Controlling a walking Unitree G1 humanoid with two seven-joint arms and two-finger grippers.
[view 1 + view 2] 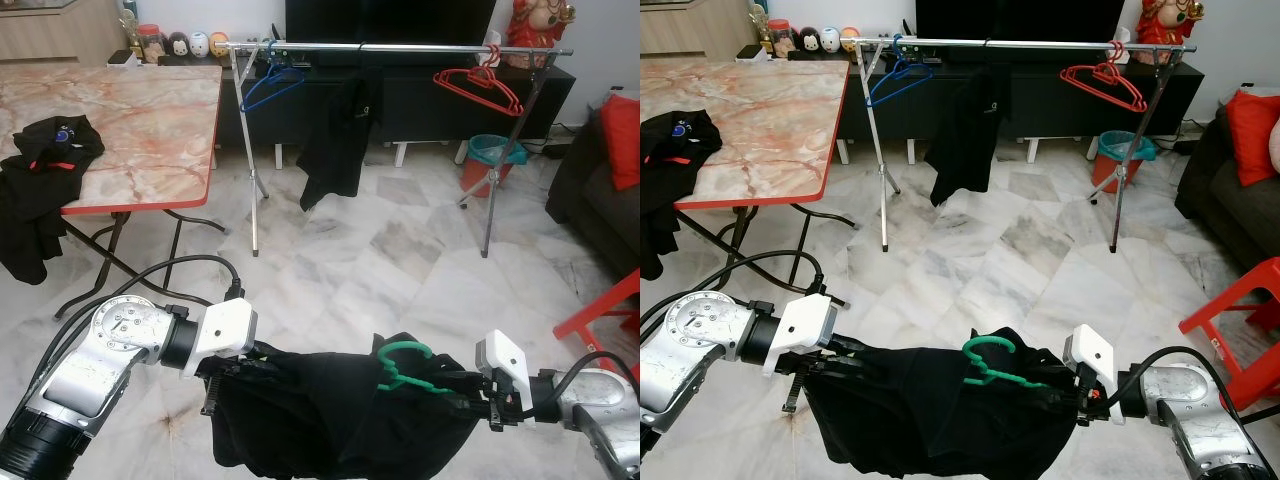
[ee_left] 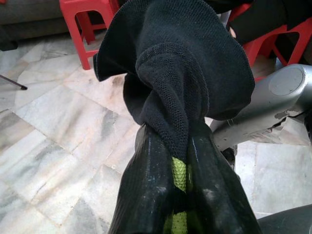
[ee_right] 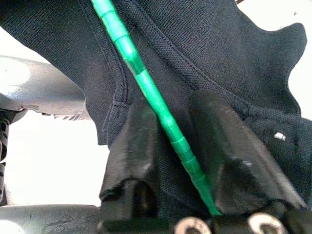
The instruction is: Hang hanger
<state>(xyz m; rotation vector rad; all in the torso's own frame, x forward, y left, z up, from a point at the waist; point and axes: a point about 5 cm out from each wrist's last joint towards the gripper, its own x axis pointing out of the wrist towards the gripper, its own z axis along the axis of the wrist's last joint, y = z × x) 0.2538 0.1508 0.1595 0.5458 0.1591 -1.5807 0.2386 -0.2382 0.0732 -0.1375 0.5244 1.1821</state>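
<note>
1. The green hanger is low in front of the robot, above the marble floor, with a black garment draped over it and only the hook and a bit of shoulder poking out.

2. The left gripper is clamped on a bunched end of the black cloth.

3. The right gripper straddles the green bar with dark fabric beneath it; I can't tell whether its fingers are pressing on the bar or just sit either side.

4. Handling call: the plastic hanger looks light and stiff, probably a touch slick. The garment is soft and floppy, so it'll sag and could slide off if the bar tilts.

5. Best hold, I'd say, is on the rigid bar at both ends, kept level, with the hook left free.

6. The clothes rail stands well apart across the floor, carrying a blue hanger, a hung black garment and a red hanger.
</note>
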